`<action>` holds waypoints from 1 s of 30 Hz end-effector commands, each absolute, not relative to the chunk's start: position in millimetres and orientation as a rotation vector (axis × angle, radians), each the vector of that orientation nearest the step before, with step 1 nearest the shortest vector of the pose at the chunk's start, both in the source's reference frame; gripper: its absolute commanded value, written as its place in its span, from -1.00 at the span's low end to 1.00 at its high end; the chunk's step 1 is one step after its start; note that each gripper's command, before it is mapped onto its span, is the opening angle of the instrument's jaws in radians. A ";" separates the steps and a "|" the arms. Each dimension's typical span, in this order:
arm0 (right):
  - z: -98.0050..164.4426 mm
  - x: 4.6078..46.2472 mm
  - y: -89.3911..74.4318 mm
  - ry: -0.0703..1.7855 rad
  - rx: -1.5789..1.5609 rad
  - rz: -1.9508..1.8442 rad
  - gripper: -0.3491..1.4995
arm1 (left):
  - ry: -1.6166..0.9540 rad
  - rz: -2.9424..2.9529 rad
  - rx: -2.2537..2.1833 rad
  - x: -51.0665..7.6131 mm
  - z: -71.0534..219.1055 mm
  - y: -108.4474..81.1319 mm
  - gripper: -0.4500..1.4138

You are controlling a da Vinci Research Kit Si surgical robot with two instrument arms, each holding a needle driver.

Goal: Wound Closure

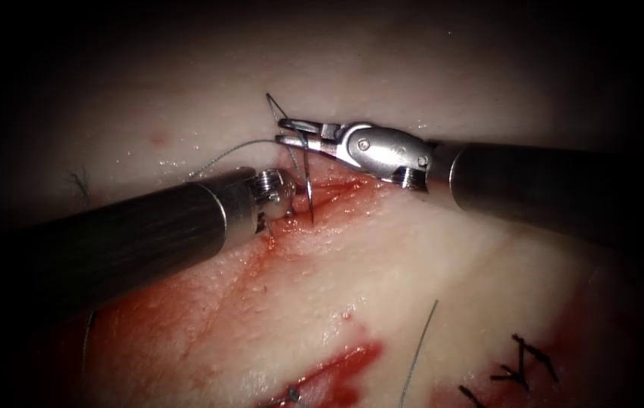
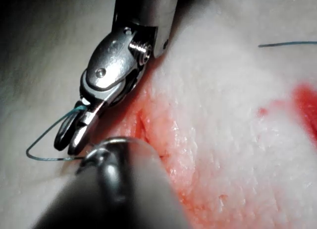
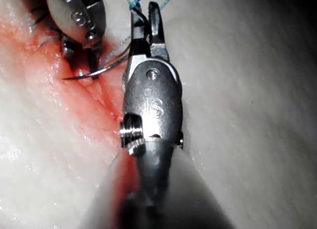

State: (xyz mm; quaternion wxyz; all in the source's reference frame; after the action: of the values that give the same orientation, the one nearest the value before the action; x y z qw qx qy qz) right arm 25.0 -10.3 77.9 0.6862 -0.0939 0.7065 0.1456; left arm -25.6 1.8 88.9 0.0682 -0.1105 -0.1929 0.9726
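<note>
The curved needle (image 1: 308,181) hangs over the far end of the cut (image 1: 337,198), point down, and looks free of the tissue (image 1: 442,257). My left tool (image 1: 295,198) comes in from the lower left and its jaws are shut on the needle near the point, as seen in the right wrist view: left tool (image 3: 93,70), needle (image 3: 111,65). My right tool (image 1: 282,130) reaches in from the right with its jaws open beside the needle's rear end, holding nothing. Thread (image 1: 231,151) loops past the right tool (image 2: 69,140) (image 3: 147,13).
Red fluid (image 1: 337,370) wets the tissue along the cut's near part. Dark knotted stitches (image 1: 522,366) sit at the lower right, with a loose thread end (image 1: 420,347) beside them. Another short thread end (image 1: 80,185) lies left of the left shaft (image 1: 148,227).
</note>
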 end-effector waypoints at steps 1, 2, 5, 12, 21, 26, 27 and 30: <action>78.5 25.7 -9.4 1.584 -0.221 0.316 -1.00 | -0.585 2.929 -0.341 -26.2 89.3 2.4 0.33; 78.5 25.7 -9.3 1.583 -0.228 0.313 -1.00 | -0.588 2.922 -0.341 -26.2 89.3 2.3 0.33; 78.4 25.7 -9.0 1.581 -0.251 0.305 -1.00 | -0.595 2.921 -0.347 -26.2 89.2 2.2 0.32; 78.7 26.0 -9.2 1.580 -0.286 0.280 -1.00 | -0.591 2.914 -0.369 -26.2 89.0 2.1 0.32; 79.1 26.3 -9.5 1.581 -0.296 0.275 -1.00 | -0.584 2.905 -0.389 -26.2 88.5 2.2 0.32; 79.0 26.5 -9.1 1.581 -0.302 0.288 -1.00 | -0.586 2.902 -0.392 -26.3 88.1 2.0 0.33; 79.0 26.6 -9.2 1.581 -0.305 0.288 -1.00 | -0.583 2.899 -0.399 -26.3 87.9 2.1 0.33; 79.1 26.8 -10.1 1.580 -0.316 0.291 -1.00 | -0.581 2.891 -0.419 -26.3 87.6 2.4 0.33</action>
State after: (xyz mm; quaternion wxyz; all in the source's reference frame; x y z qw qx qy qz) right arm 25.9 -10.6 78.7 0.6840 -0.1422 0.7035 0.1306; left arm -25.8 1.8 87.0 0.0831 -0.1412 -0.1945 0.9671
